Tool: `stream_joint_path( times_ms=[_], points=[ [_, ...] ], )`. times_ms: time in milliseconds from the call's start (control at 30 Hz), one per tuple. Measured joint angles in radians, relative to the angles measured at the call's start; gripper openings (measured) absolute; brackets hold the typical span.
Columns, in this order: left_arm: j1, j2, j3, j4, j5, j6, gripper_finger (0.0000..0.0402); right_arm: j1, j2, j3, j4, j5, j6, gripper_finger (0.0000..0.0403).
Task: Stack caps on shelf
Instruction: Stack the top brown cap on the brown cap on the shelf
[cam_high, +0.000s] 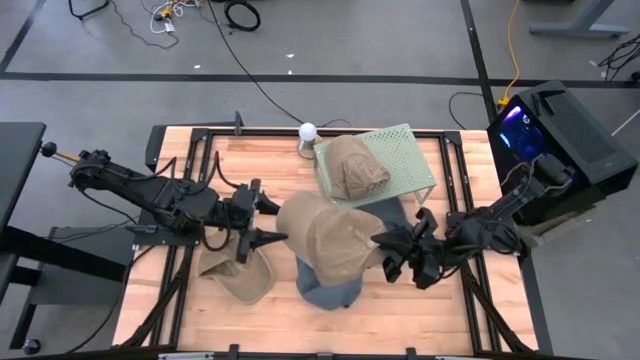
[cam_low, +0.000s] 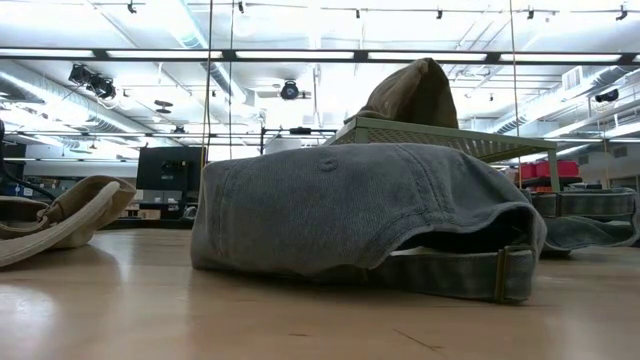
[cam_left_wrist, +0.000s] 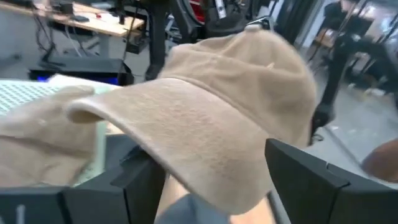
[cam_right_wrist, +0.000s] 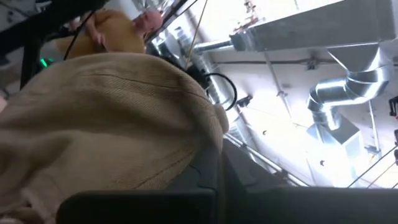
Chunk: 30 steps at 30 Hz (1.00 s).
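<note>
A tan cap (cam_high: 325, 238) hangs in the air above a blue-grey cap (cam_high: 330, 290) that rests crown up on the table; the low view shows only the blue-grey cap (cam_low: 350, 215). My right gripper (cam_high: 385, 250) is shut on the tan cap's right side. My left gripper (cam_high: 268, 224) is open, with the tan cap's brim (cam_left_wrist: 186, 137) between its fingers. Another tan cap (cam_high: 355, 168) sits crown up on the pale green shelf (cam_high: 405, 160). A third tan cap (cam_high: 240, 277) lies upside down on the table below my left gripper. My left gripper stands level at the tan cap's left side, a finger (cam_left_wrist: 130, 183) on each side of the brim; whether either finger touches the brim I cannot tell. My right gripper pinches the tan cap's crown fabric (cam_right_wrist: 161, 155) at the side away from the brim, coming level from the table's right. The cap is lifted clear of the blue-grey cap below it.
A second blue-grey cap (cam_high: 398, 215) lies by the shelf's near edge, between the shelf and my right gripper. A white round object (cam_high: 307, 131) stands at the far edge. A black box with blue light (cam_high: 560, 130) sits off the table's right side.
</note>
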Motion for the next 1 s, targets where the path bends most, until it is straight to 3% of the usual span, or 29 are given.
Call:
stream_joint_path(
  times_ms=[333,633,800,1000],
  points=[
    [0.0,0.0,0.0,-0.006,-0.074,0.198,0.0253,0.028,-0.002,0.0,0.09,0.103,-0.048,0.0001],
    [0.0,0.0,-0.001,-0.104,-0.237,0.275,0.0252,0.057,-0.019,0.0,0.1,0.138,-0.046,0.0001],
    [0.0,0.001,-0.001,-0.117,-0.238,0.276,0.0252,0.081,-0.035,0.0,0.101,0.178,-0.024,0.0001],
    [-0.001,0.035,0.0,0.002,-0.206,0.29,0.0252,0.079,-0.036,0.0,0.023,0.331,0.089,0.0001]
  ],
)
